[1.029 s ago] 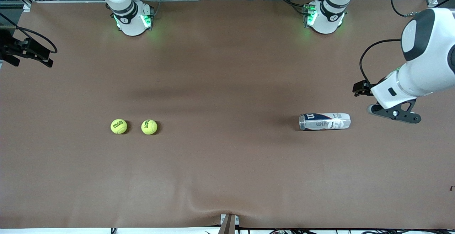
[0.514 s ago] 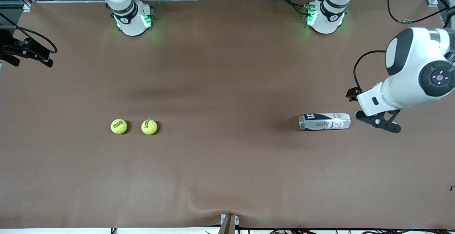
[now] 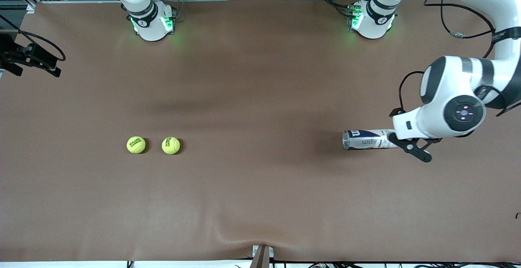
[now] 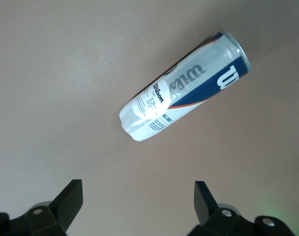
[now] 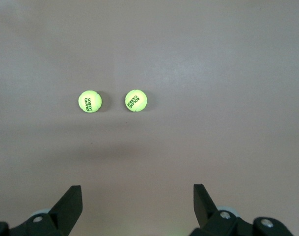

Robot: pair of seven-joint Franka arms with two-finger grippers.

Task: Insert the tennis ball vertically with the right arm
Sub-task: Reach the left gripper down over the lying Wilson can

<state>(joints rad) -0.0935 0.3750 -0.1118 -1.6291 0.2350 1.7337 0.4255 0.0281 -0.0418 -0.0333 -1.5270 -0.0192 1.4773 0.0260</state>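
Observation:
Two yellow-green tennis balls (image 3: 136,144) (image 3: 171,145) lie side by side toward the right arm's end of the table. They also show in the right wrist view (image 5: 88,102) (image 5: 136,100). A clear Wilson tube (image 3: 368,139) lies on its side toward the left arm's end, its rimmed mouth facing the balls. My right gripper (image 5: 137,196) is open and empty, high over the table between its base and the balls, and at the left edge of the front view. My left gripper (image 4: 138,194) is open and empty, over the table just off the tube's (image 4: 183,88) closed end.
The brown table (image 3: 260,76) carries both arm bases (image 3: 152,21) (image 3: 370,19) along its edge farthest from the front camera. The black thing with a cable (image 3: 30,58) at the right arm's end is my right gripper, high over the table. The left arm's wrist (image 3: 452,113) hangs over the tube's closed end.
My left arm has come down toward the table, and its hand now overlaps the tube's closed end. The balls, the tube and the right arm have not moved.

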